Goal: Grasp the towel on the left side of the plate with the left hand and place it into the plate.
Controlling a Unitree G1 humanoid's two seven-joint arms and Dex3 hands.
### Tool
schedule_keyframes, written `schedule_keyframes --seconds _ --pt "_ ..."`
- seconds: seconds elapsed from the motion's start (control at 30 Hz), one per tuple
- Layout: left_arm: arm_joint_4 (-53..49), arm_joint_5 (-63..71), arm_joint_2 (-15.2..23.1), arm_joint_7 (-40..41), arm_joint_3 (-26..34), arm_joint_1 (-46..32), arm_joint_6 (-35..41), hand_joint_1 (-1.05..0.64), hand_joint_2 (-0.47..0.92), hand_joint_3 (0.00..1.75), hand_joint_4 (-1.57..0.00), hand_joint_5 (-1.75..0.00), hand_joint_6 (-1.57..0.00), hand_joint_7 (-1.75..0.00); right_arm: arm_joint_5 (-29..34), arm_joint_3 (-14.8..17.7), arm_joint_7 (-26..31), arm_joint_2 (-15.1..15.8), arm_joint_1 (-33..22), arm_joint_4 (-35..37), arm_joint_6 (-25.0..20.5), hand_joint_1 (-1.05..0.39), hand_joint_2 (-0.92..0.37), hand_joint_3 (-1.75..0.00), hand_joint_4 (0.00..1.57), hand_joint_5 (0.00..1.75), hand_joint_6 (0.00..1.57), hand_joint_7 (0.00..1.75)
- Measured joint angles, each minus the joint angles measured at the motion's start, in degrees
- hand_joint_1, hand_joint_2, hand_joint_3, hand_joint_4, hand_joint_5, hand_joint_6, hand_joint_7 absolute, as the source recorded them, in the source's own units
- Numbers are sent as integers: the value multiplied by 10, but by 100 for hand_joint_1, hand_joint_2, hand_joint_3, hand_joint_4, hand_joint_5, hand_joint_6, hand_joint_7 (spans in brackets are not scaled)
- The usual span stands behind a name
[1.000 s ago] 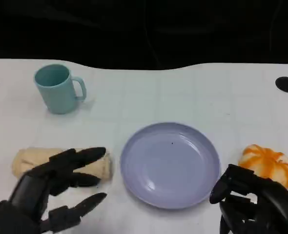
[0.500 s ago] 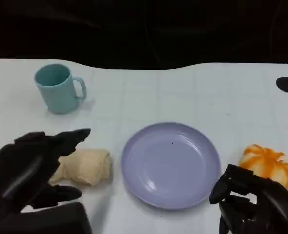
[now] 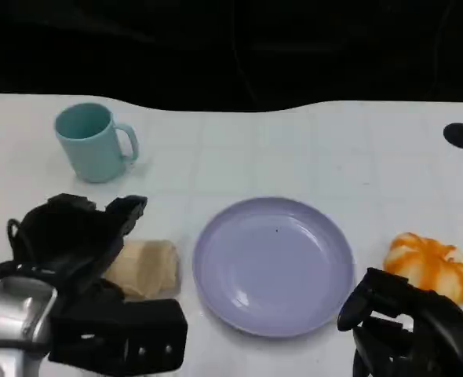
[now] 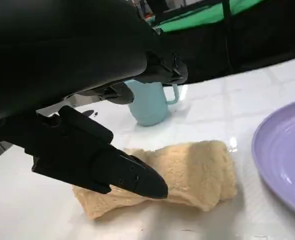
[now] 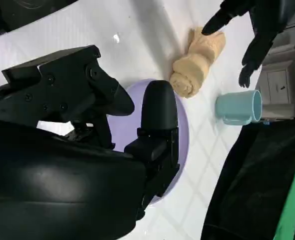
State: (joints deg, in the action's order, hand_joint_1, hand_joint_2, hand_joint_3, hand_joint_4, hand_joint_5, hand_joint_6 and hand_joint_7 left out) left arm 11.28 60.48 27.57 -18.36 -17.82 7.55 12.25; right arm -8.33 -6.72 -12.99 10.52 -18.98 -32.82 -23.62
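A rolled beige towel (image 3: 147,267) lies on the white table just left of the lavender plate (image 3: 275,263). My left hand (image 3: 74,236) hovers over the towel's left part and hides it. In the left wrist view the thumb (image 4: 122,172) reaches low across the front of the towel (image 4: 192,172) while the other fingers arch above it, apart from the cloth. From the right wrist camera, the left hand (image 5: 255,25) is spread above the towel (image 5: 197,62). My right hand (image 3: 408,334) hovers near the table's front edge, right of the plate, holding nothing.
A teal mug (image 3: 92,141) stands at the back left, beyond the towel. An orange-and-white striped object (image 3: 432,265) lies right of the plate, close to my right hand. A black disc (image 3: 461,135) sits at the far right.
My left hand has moved forward and turned down over the towel, its silver forearm now in view at the lower left. The towel's left part is covered. The right hand has stayed put.
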Motion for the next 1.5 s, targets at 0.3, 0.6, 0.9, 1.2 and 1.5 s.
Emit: schedule_keyframes --seconds 0.3,0.6,0.9,1.2,1.5 --pt "-142 -3 -16 -18 -41 80 1 -60 85 1 -39 -10 -28 0 0 -4 5 -2 -2 -8 -2 -8 -70 -103 67 175 53 158" --pt "-266 -11 -34 -21 -79 124 5 -51 87 1 -48 -7 -32 -1 -1 -4 5 -3 -2 -10 -2 -9 -69 -102 68 175 54 158" --pt "-416 -70 -50 118 -87 170 -70 -24 92 31 -92 -55 -93 -10 -2 -2 4 -2 -1 -6 -2 -9 -69 -103 69 175 54 158" --pt "-522 -108 -46 365 -84 166 -186 -20 91 31 -89 -174 -73 -146 -1 -2 6 -3 3 -3 -2 -8 -69 -103 67 175 53 158" --pt "-532 -116 -46 465 -83 146 -201 -19 69 64 -85 -175 -63 -173 -1 -1 5 -2 4 -2 -2 -7 -70 -103 67 175 53 158"
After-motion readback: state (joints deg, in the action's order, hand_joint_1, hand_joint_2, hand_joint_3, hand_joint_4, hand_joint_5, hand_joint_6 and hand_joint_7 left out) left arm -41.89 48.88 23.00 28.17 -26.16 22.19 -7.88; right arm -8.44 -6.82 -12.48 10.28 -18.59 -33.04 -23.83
